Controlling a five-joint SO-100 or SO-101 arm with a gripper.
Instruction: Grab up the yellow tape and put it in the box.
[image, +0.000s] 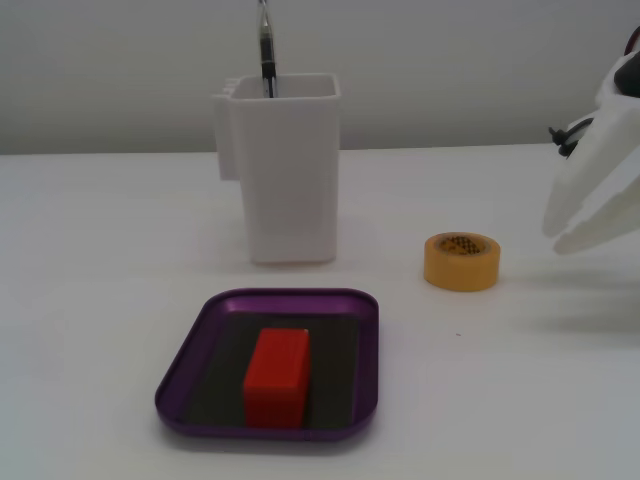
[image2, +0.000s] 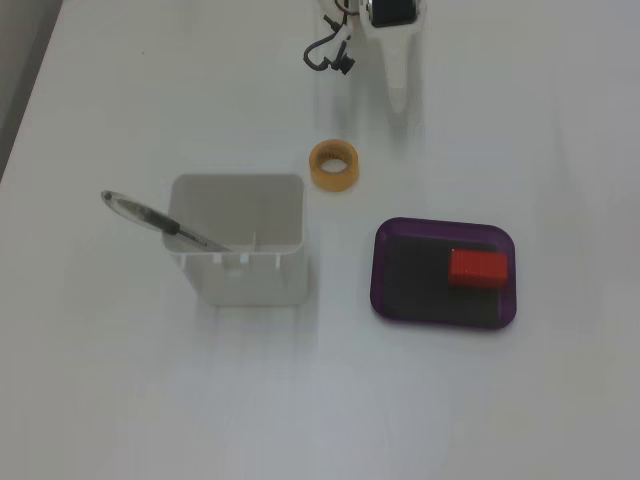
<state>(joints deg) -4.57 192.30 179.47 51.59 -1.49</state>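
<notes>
The yellow tape lies flat on the surface between the white cup and the gripper, which looks closed and empty; it's probably light and stiff, so I'd pinch across one wall through the hole.

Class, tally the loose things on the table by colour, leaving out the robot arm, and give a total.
Yellow: 1, the yellow tape
Purple: 1, the box
Red: 1, the red block in the box
White: 1, the white container
Dark: 1, the pen in the container
Total: 5
</notes>
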